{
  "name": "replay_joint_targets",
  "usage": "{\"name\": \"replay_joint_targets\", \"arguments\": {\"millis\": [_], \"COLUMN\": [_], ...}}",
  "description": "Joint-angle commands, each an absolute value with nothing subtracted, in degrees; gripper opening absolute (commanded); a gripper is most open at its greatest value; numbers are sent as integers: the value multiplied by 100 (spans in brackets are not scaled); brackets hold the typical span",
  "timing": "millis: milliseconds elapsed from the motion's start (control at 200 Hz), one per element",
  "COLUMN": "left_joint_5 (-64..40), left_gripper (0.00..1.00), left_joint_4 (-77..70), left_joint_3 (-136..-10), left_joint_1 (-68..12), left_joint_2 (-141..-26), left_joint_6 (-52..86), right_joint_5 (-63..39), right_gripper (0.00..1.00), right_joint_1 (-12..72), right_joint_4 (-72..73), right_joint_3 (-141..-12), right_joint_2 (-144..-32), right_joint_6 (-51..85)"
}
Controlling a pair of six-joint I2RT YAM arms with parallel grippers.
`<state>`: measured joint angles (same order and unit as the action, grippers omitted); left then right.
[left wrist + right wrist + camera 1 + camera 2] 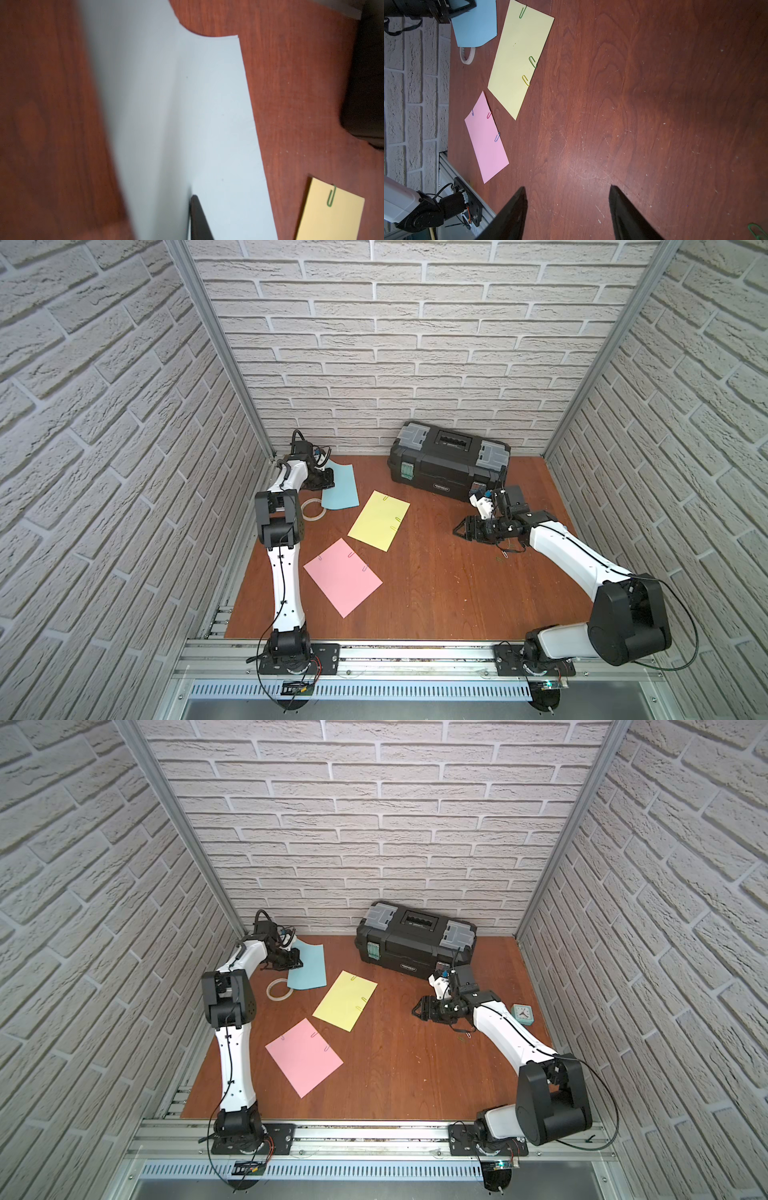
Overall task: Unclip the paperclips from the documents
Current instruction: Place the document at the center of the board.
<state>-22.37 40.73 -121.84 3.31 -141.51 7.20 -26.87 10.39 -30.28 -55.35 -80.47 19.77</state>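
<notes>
One blue sheet (344, 491) pinched by left tool (329, 482) beside tape roll (312, 508); right tool (459, 526) spread.

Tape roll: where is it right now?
In both top views the tape roll lies flat on the left side of the table, at the near corner of the light blue sheet, with the yellow sheet to its right.

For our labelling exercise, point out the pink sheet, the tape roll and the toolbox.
pink sheet (343, 577): a top view, middle of the sheet.
tape roll (466, 62): right wrist view, its rim.
toolbox (451, 443): a top view, its lid.
</notes>
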Motion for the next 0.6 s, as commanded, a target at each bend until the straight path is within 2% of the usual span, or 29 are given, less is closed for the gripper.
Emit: {"name": "replay_joint_targets", "arguments": {"millis": [0, 70, 170, 260, 465, 495, 595], "left_joint_5": [-2333, -2330, -2192, -1889, -1462, -1418, -1364], "left_gripper": [12, 22, 50, 64, 76, 82, 84], "left_joint_4": [4393, 4537, 4688, 4657, 4183, 4074, 3674], "left_joint_3": [-12534, -12731, -12876, -12761, -12045, -11901, -11347], "left_joint_1": [258, 242, 229, 228, 289, 293, 280], "left_joint_2": [-14358, -14472, -14572, -14467, -13858, -13733, -13241], "left_joint_6": [555, 573, 583, 612, 779, 804, 886], "right_joint_5": [-2742, -2751, -2756, -2742, -2813, -2817, -2845], "right_gripper": [64, 64, 64, 64, 64, 64, 65], "right_joint_1": [1077, 1077, 1089, 1085, 1105, 1115, 1165], "right_joint_4": [-3052, -3050, -3075, -3111, -2976, -2958, -2901], "right_joint_3": [-5677, -5696, -5726, -5745, -5682, -5676, -5653], "right_joint_2": [-8068, -8091, -8069, -8064, -8094, -8111, -8164], "right_joint_6": [1969, 1975, 1963, 1938, 1969, 1969, 1947]}}
